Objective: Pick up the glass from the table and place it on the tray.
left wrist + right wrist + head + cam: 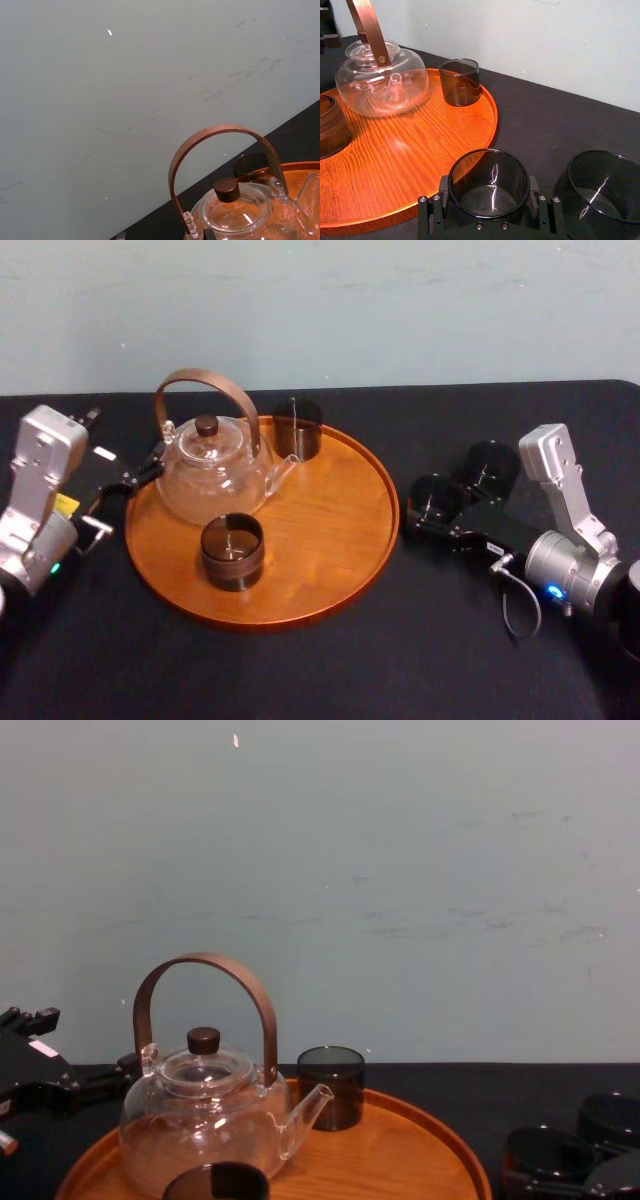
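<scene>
Right wrist view: right gripper (489, 186) pinching the glass (488, 172) on the table (545, 120), tray (395, 160) just ahead. Head view adds the count: four glasses, with spare glass (492, 468) beside that gripper, front glass (232, 550) and rear glass (297, 428) on tray. One teapot (210, 475), left gripper (135, 478) beside it.

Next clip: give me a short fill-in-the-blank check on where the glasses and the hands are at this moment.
1. The tray holds a teapot and ___ dark glasses.
2. The right hand is at a glass that is ___ to the tray than its neighbour glass.
3. That glass stands on the ___.
4. The left hand sits by the tray's ___ side.

Missing words: two; closer; table; left.
</scene>
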